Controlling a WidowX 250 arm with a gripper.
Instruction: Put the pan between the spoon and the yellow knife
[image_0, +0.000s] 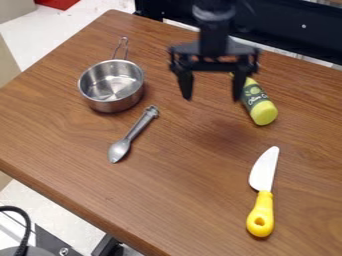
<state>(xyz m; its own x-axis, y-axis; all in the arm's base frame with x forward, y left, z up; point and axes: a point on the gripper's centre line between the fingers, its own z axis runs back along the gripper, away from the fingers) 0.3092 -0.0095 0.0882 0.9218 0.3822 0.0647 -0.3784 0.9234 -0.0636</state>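
In the camera view, shows a brown wooden surface (153, 200) running at a slant, with a metal pan (113, 92) upright on its upper-left part, open side up and wire handle pointing toward the top edge. Just beside the pan, a little lower and to the right, has a grey spoon (133, 135) lying flat, bowl toward the lower left. Farther right, well apart from both, has a yellow knife (262, 202) lying with its white blade toward the top and its yellow handle toward the bottom. Puts the spoon between pan and knife. Near the top, hangs the black pincer (213, 98) above the surface, open, fingers spread wide apart and pointing down, to the right of the pan. Behind the right-hand finger in the picture, has a yellow and green bottle (259, 104) lying on its side, partly hidden.
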